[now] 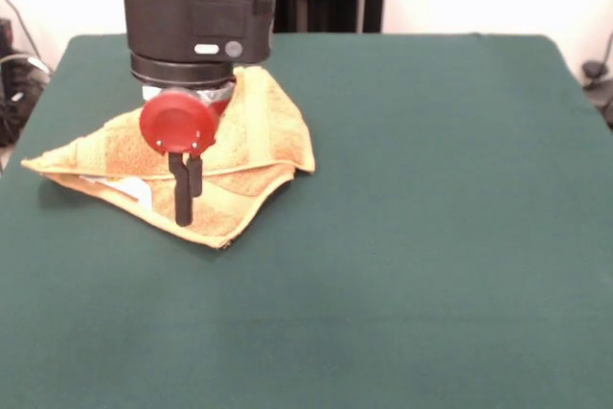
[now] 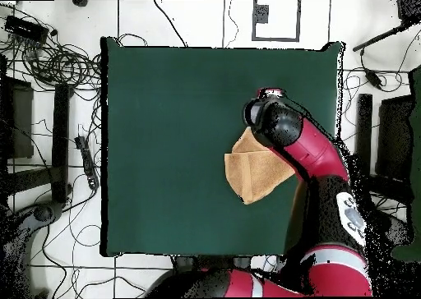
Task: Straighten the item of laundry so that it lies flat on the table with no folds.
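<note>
Front view shows the gripper (image 1: 188, 200) with fingers fully open, holding nothing, well above the table, just off the front edge of the folded towel (image 1: 244, 136). Pinching both layers would likely drag the fold along.

Table (image 1: 431, 237): large, rectangular, covered in dark green felt-like cloth, showing as a green rectangle (image 2: 164, 148) in the overhead view.

Lying on it: one golden-orange terry hand towel (image 1: 259, 131), crumpled and folded over itself, corners pointing outward, a woven band running along its upper layer, a small white tag (image 1: 134, 189) showing at its lower fold. From overhead, the towel (image 2: 255, 172) is sitting toward one side edge of the table.
</note>
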You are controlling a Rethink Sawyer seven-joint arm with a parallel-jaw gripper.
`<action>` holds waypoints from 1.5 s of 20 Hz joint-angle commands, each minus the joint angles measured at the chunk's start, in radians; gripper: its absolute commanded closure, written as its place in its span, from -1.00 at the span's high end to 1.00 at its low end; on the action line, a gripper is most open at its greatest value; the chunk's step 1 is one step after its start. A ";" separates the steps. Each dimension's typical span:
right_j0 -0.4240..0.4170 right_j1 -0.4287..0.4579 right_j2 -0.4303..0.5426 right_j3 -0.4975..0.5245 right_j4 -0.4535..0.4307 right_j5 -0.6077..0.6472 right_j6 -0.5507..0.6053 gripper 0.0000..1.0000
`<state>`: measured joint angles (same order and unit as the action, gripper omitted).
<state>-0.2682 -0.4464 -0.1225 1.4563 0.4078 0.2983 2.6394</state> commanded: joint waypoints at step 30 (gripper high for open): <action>0.200 0.198 -0.108 0.052 0.186 0.033 0.308 1.00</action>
<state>-0.1978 -0.3747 -0.1704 1.5325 0.4948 0.2022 2.6396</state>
